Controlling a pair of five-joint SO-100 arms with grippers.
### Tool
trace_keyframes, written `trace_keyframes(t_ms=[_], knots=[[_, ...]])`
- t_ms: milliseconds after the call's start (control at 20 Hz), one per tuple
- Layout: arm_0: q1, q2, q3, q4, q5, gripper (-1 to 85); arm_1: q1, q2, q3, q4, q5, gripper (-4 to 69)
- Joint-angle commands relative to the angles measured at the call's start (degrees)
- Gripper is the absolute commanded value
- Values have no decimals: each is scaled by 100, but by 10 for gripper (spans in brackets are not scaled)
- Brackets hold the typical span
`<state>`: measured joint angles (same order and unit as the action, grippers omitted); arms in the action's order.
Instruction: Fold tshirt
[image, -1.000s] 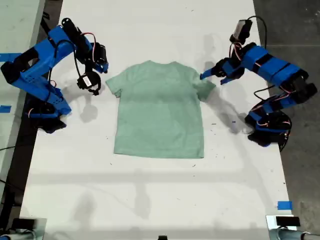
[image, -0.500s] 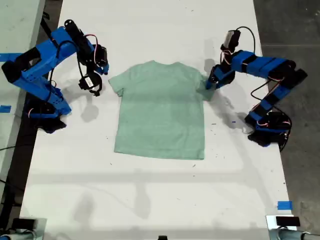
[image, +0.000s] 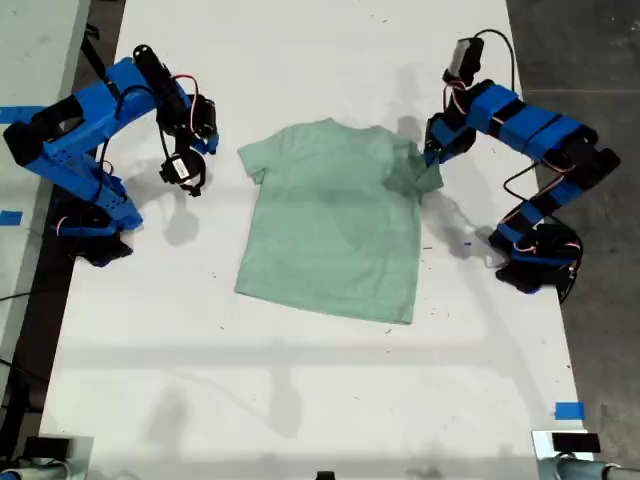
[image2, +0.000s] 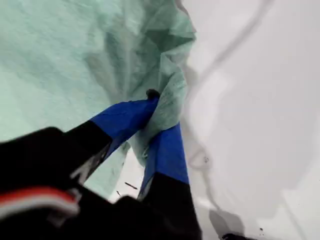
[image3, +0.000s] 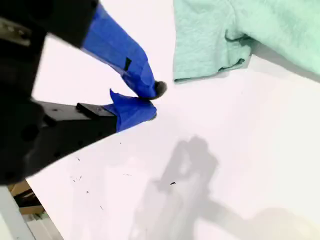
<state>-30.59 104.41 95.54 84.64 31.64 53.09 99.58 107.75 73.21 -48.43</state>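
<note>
White tabletop (image: 330, 400) carries the tshirt (image: 335, 225), which lies flat and a little askew near the middle in the exterior view. Our first pincer (image2: 160, 117) is clamped on the bunched sleeve at the exterior view's right. Our second pincer (image3: 145, 100), jaws together on nothing, hangs just off the other sleeve, apart from the cloth.

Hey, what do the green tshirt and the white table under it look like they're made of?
The tshirt looks like soft knit cloth, probably cotton jersey: matte, faintly heathered, and it bunches into folds where my first gripper pinches its sleeve. The table looks like a smooth, hard white board, perhaps laminate; it shows soft shadows and small dark specks.
</note>
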Motion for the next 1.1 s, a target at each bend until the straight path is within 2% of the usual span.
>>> trace_keyframes(t_ms=[0,150,350,400,450,500,550,600,650,750,950,1050], knots=[[149,44,-18,-70,-79,0,-677,316,-993,44,466,-10],[167,44,-9,-105,-88,0,-1310,-237,-1705,-439,967,-10],[202,44,0,-114,-123,0,-1723,-1521,-2391,-1485,1415,-9],[211,44,0,-114,-123,0,-1802,-1995,-2681,-1617,1468,37],[220,44,0,-114,-132,0,-1890,-2487,-3085,-1644,1485,195],[220,44,0,-114,-132,0,-1995,-2865,-3480,-1617,1477,251],[229,44,0,-97,-132,0,-2092,-3155,-3850,-1547,1389,381],[237,44,0,-97,-141,0,-2188,-3419,-4351,-1266,1248,405],[237,44,9,-97,-141,0,-2215,-3595,-4825,-817,1292,372],[246,44,9,-97,-141,0,-2188,-3278,-5063,-308,1327,309],[290,70,-9,-70,-211,8,-2030,-1942,-4799,826,1204,285],[281,62,-70,44,-237,8,-1978,-1327,-4219,1195,1116,219]])
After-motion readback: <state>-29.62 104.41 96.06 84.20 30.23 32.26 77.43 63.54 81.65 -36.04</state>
